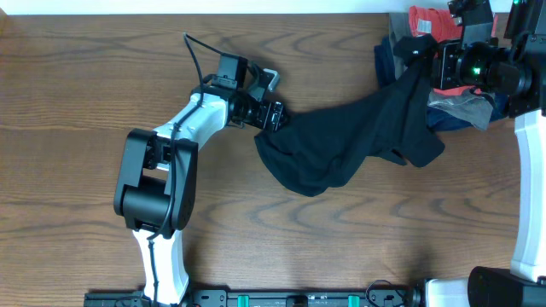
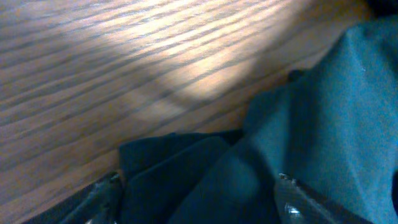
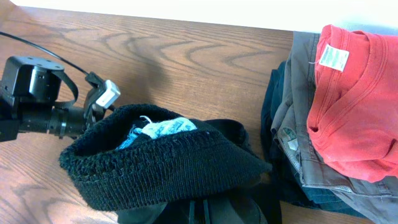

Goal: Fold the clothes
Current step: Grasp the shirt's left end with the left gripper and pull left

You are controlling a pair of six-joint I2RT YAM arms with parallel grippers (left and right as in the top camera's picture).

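Crucially, the black garment [image 1: 358,141] stretches lengthwise away from the pile of spare clothes [image 3: 292,143], one end pinched aloft by the right gripper [image 1: 420,53] beside that pile, the far end sagging onto the table [image 1: 85,85] between the left gripper's [image 1: 275,117] open fingers.

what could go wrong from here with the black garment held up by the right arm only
1. The black garment hangs from the right gripper alone, its far end on the table at the open left gripper; a slip at the right end would likely drop it in a heap.
2. Its right end is up beside the red shirt and the grey clothes under it; pulling may drag those along.
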